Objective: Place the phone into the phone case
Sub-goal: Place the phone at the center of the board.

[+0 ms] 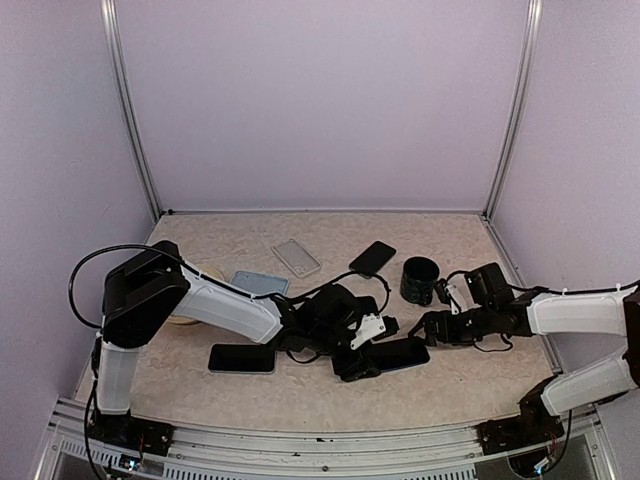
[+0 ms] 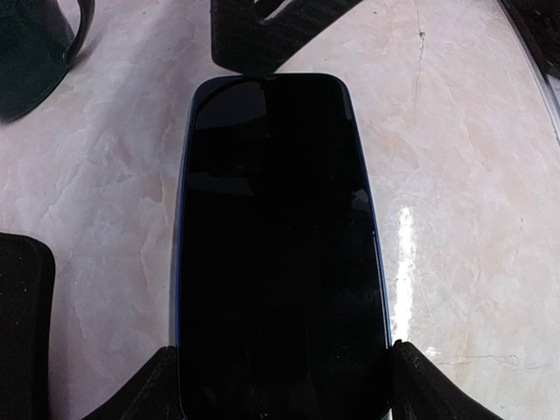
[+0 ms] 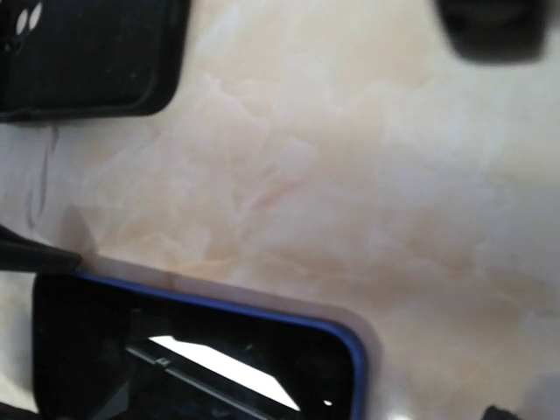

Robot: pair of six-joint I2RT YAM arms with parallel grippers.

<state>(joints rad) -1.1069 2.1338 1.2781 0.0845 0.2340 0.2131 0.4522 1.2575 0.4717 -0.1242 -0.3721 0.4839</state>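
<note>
A black phone point(image 1: 400, 354) lies face up on the marble table, with the blue rim of a phone case point(image 3: 262, 311) round its edge. In the left wrist view the phone point(image 2: 280, 219) runs away from the camera. My left gripper point(image 1: 362, 362) is shut across its near end, and both black fingers point(image 2: 427, 385) touch its long sides. My right gripper point(image 1: 432, 328) hovers open just off the phone's far right end. In the right wrist view a broad part of the phone shows, and nothing sits between the jaws.
A dark mug point(image 1: 420, 280) stands behind the right gripper. A second black phone point(image 1: 242, 358) lies at the front left, a third point(image 1: 372, 257) farther back. A clear case point(image 1: 296, 257) and a light blue case point(image 1: 260, 283) lie at the back left.
</note>
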